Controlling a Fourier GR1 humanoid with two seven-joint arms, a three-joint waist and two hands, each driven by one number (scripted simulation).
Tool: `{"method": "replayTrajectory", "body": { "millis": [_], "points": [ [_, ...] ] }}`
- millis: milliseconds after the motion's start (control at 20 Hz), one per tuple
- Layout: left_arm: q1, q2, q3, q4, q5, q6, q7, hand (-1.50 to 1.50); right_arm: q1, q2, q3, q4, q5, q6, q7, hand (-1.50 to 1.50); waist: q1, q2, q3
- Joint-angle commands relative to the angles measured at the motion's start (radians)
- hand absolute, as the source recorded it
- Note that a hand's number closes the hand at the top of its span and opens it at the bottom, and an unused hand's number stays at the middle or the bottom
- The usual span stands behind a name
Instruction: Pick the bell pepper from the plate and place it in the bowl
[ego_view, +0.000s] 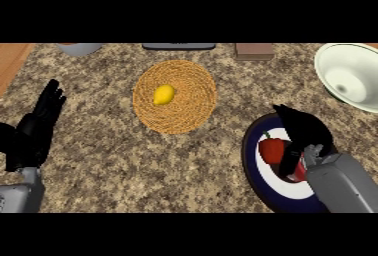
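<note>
Right forearm enters from the lower right; right hand (304, 131) sits over the plate (255, 131), fingers extended toward the plate's far edge, beyond the bell pepper (272, 150). Thumb is at the pepper's right side, and the hand reads as open, not yet gripping the pepper, and contact on the hidden side cannot be confirmed. Pepper is red with a short green stem, and lies on the white centre of the dark-rimmed plate, at the counter's right.

Left hand (38, 127) rests at the left edge, fingers straight and up, holding nothing.

Bowl (353, 75), white with a green rim, stands at the upper right, well apart from the plate. Woven mat (175, 97) with a yellow lemon (164, 94) lies mid-counter, not involved.

Handling judgement: pepper is likely light, hollow, fairly stiff-walled, with glossy skin that may slip. Best hold is across the broad body, fingers and thumb on opposite flanks, not the stem. Lobed shape may roll in the grasp on lift.
</note>
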Motion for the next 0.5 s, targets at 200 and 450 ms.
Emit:
{"method": "replayTrajectory", "body": {
  "millis": [200, 450],
  "points": [
    [-0.068, -0.046, 0.025, 0.061, -0.035, -0.008, -0.013, 0.00, 0.037, 0.050, -0.054, 0.065, 0.083, 0.026, -0.068, -1.50, -0.003, 0.001, 0.000],
    [-0.019, -0.072, 0.033, 0.046, -0.069, -0.017, -0.043, 0.00, 0.044, 0.125, -0.069, 0.102, 0.163, -0.015, -0.086, -1.50, -0.001, 0.000, 0.000]
  ]
}}
